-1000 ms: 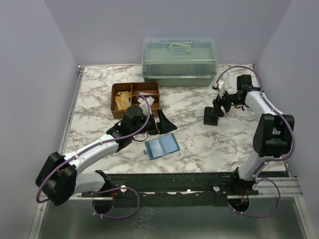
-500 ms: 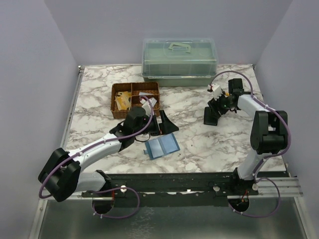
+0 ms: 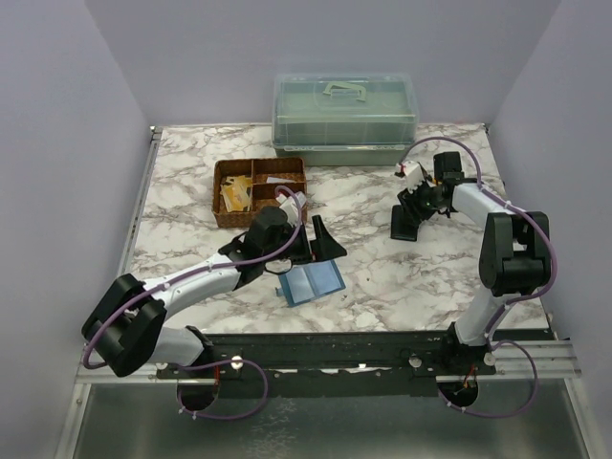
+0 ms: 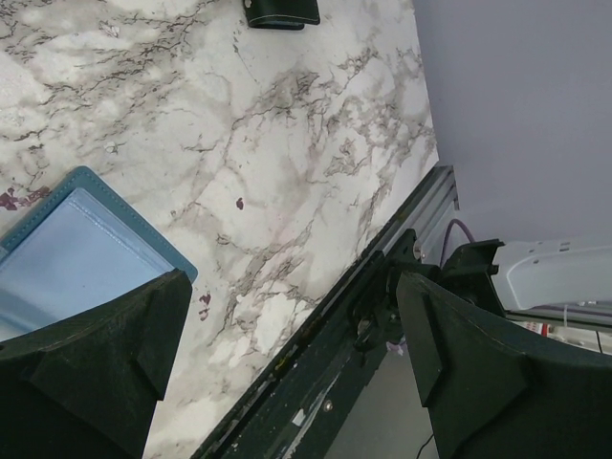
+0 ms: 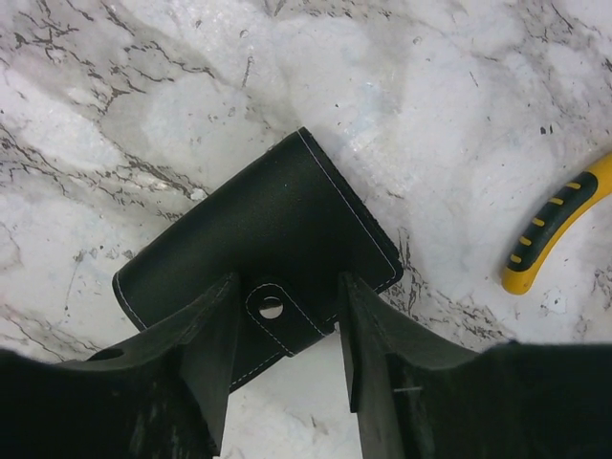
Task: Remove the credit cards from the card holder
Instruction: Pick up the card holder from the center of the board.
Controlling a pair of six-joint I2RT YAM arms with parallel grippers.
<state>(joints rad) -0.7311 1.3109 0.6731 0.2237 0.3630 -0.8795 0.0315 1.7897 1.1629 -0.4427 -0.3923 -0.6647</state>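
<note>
The card holder lies flat on the marble-patterned surface, right of centre in the overhead view. The right wrist view shows it closely: smooth matte black leather, rectangular with rounded corners, pale stitching along the edges, and a snap tab with a round stud. The right hand stands over that tab. Its two dark, wedge-shaped fingers are half drawn in, one on each side of the tab. Whether they press it or only flank it, I cannot tell. The holder's lower edge is hidden behind the fingers.

At the right edge of this view lies a curved yellow handle with black ribs, cut off by the frame. The overhead view shows only a bit of it.

The left hand is spread wide with nothing between its fingers. Its own camera shows only bare veined surface and the dark rail at the table's edge in the gap. A light-blue flat folder with a darker teal border lies partly under one finger at the lower left. At the top edge of that view a dark object is cropped to a sliver.

Only the overhead view takes in a brown woven basket with compartments at upper left, its contents too small to make out. It also shows a translucent green lidded box at the back.
</note>
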